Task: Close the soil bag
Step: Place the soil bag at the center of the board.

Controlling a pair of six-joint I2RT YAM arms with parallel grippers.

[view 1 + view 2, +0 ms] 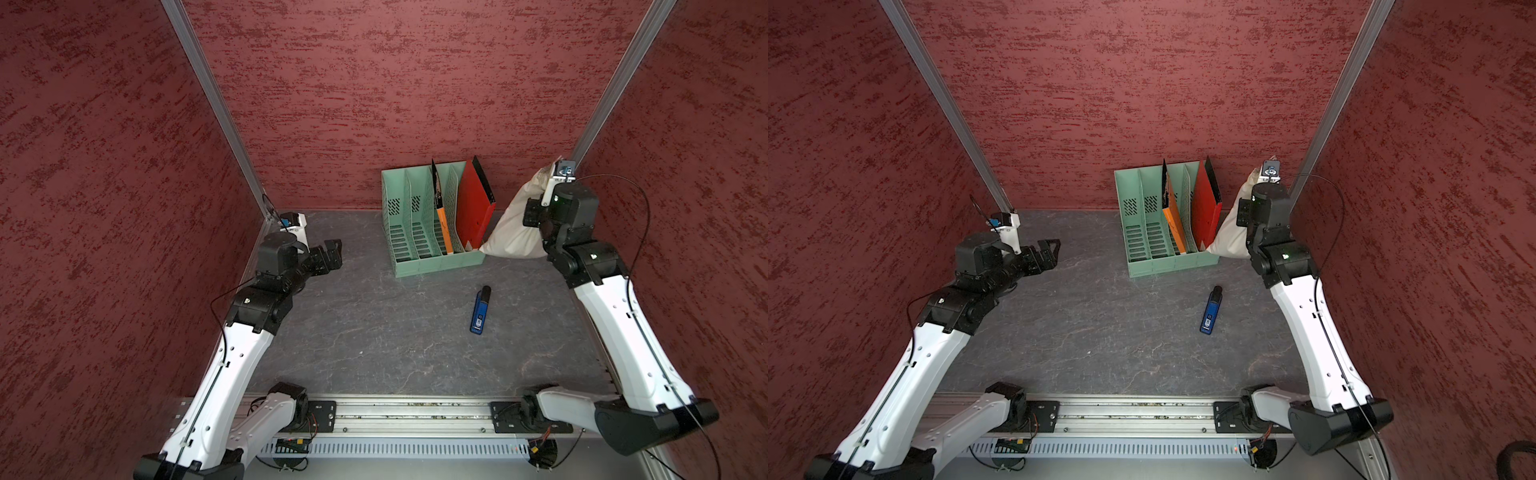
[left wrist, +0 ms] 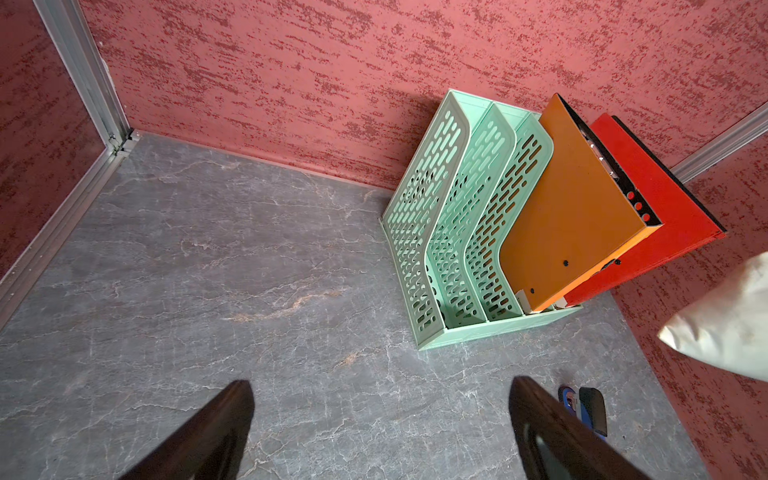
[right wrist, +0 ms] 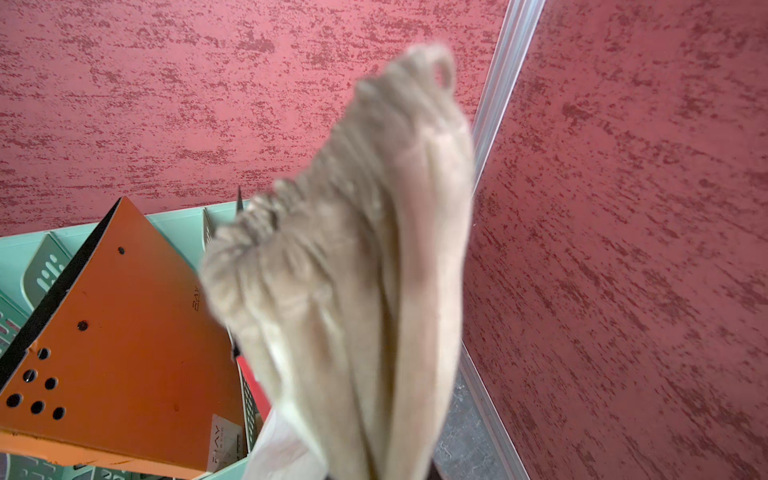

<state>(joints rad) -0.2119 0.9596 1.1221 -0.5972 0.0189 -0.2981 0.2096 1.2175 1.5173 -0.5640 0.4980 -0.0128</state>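
The soil bag (image 1: 513,232) (image 1: 1229,237) is a cream cloth sack hanging in the air in the back right corner, beside the green rack. Its gathered, puckered mouth (image 3: 374,137) points up toward the wall corner. My right gripper (image 1: 533,216) is closed on the upper part of the sack. In the right wrist view the cloth runs straight down into the jaws, which are shut on it; the fingertips are hidden by the fabric. My left gripper (image 1: 332,253) (image 2: 382,399) hovers wide open over bare table at the left, far from the bag, with nothing between its fingers. One corner of the bag (image 2: 731,328) shows in the left wrist view.
A mint green file rack (image 1: 419,249) stands at the back centre, holding an orange folder (image 1: 444,230) and a red folder (image 1: 473,208). A blue and black stapler-like tool (image 1: 481,309) lies on the grey table in front of the rack. Red walls enclose three sides.
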